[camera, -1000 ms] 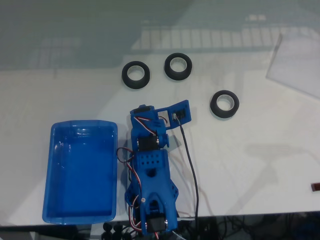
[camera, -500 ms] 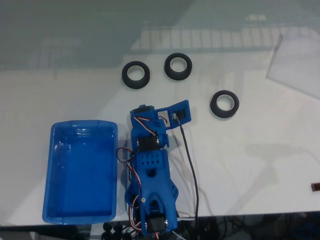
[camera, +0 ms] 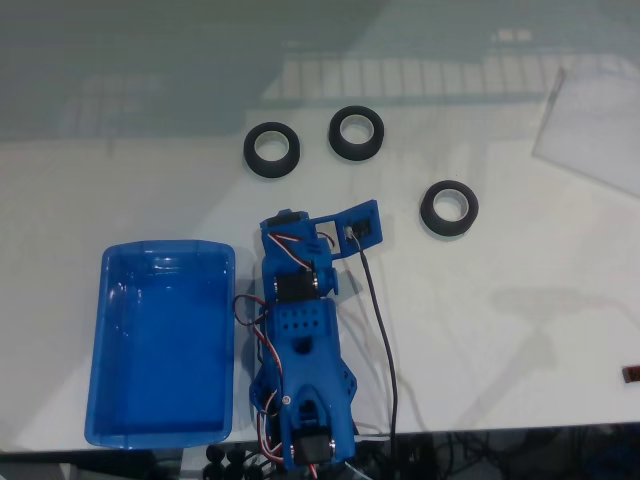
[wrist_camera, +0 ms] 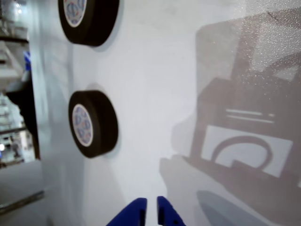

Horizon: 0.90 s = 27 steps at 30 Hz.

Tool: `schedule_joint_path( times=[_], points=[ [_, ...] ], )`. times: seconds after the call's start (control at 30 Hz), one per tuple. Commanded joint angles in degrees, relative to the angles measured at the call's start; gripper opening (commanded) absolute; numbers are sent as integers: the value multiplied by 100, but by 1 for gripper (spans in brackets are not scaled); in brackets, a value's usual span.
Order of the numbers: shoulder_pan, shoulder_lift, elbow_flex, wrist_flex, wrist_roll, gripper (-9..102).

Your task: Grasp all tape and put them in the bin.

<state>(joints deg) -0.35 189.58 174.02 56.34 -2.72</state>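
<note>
White worktop (camera: 520, 330) is sitting unchanged since a second ago, so nothing's started. Nearest, the arm (camera: 300, 340) is idling beside the empty bin (camera: 165, 345), fingers (wrist_camera: 151, 211) nearly clenched on nothing. Farther out, three tapes (camera: 448, 208) (camera: 272, 150) (camera: 357, 133) are lying loose, unmoved.

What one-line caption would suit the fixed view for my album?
Blue robot arm folded on a white table, empty blue bin beside it, three black tape rolls waiting beyond.
</note>
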Motion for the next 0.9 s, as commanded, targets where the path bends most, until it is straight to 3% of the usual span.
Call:
schedule_joint_path(
  times=[0.0, 0.23, 0.47, 0.67, 0.87],
  points=[
    [-62, 97, 18, -79, -44, 0],
    [-62, 97, 18, -79, -35, 2],
    [-62, -149, -132, -229, -114, 31],
    [-9, -1819, -1336, -413, -220, 35],
    [-26, -4509, -3103, -773, -272, 35]
  ],
)
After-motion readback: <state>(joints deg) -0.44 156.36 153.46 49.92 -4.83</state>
